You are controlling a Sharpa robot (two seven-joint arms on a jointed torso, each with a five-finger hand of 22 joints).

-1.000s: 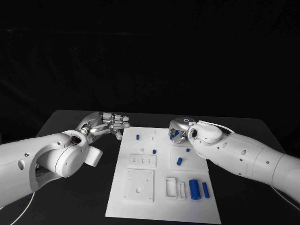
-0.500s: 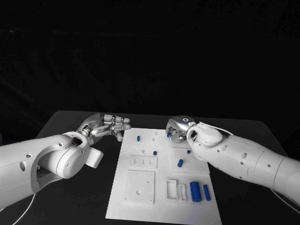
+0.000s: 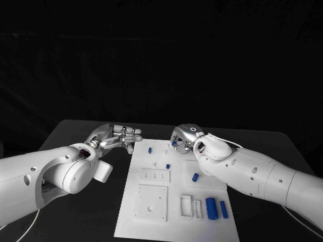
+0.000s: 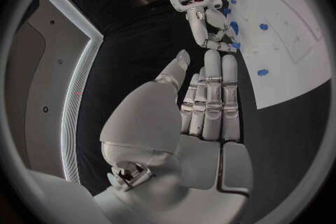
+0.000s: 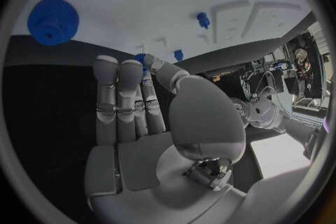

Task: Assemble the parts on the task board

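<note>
Two white robot arms reach over a black table (image 3: 82, 132) toward the white task board (image 3: 177, 201) lying at its middle. The left hand (image 3: 118, 137) hovers at the board's far left corner, its fingers straight and close together, thumb set apart, nothing in its grasp. The right hand (image 3: 182, 137) hangs over the board's far edge with a small blue part pinched between its fingertips. Blue parts lie scattered on the board: a short peg (image 3: 149, 149) near the far left corner, another (image 3: 166, 165) at mid-board, an oblong piece (image 3: 195, 177) beside it, and two cylinders (image 3: 211, 208) near the right front. The right wrist view shows a blue gear (image 5: 52, 21) on the board.
</note>
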